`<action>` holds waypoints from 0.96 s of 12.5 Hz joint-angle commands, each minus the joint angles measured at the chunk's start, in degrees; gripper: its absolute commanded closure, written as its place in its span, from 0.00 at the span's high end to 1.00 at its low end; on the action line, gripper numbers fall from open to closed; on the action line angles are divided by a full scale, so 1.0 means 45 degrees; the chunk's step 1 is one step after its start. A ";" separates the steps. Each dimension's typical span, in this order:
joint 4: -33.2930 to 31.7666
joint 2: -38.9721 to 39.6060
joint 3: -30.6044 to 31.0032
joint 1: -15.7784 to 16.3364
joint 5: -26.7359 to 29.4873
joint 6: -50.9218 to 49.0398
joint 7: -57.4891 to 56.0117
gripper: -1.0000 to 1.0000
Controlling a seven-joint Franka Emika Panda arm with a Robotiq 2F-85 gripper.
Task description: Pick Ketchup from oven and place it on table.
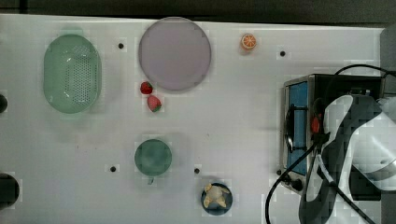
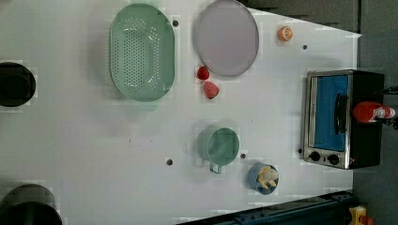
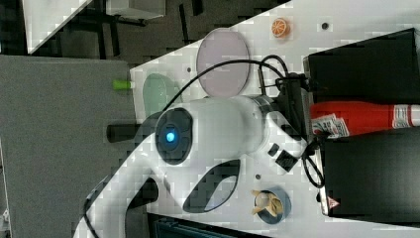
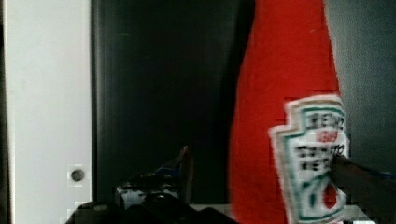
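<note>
- On top of the oven, the ketchup is lying on its side across the black roof, not inside; the blue glass door is showing closed in the left view.
- The gripper is straddling the bottle's labelled belly in the wrist view, one finger standing clear of the red plastic and the other overlapping the label edge, so the claw is looking released, not yet clamped.
- The arm is reaching over the oven.
- Handling, as a judgement: the bottle is likely light, smooth and slightly squeezable, so it may be rolling or slipping; gripping the wide labelled body is looking safer than the tapering neck.
- The table is offering bare white space beside the oven.
</note>
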 commanded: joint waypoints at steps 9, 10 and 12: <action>-0.0246 -0.0061 -0.0071 -0.0064 0.0252 0.0337 0.0130 0.63; 0.0021 -0.0131 -0.0077 -0.0059 0.0220 0.0315 0.0130 0.63; 0.0838 -0.0477 -0.0039 0.0075 -0.0046 -0.0104 0.0118 0.63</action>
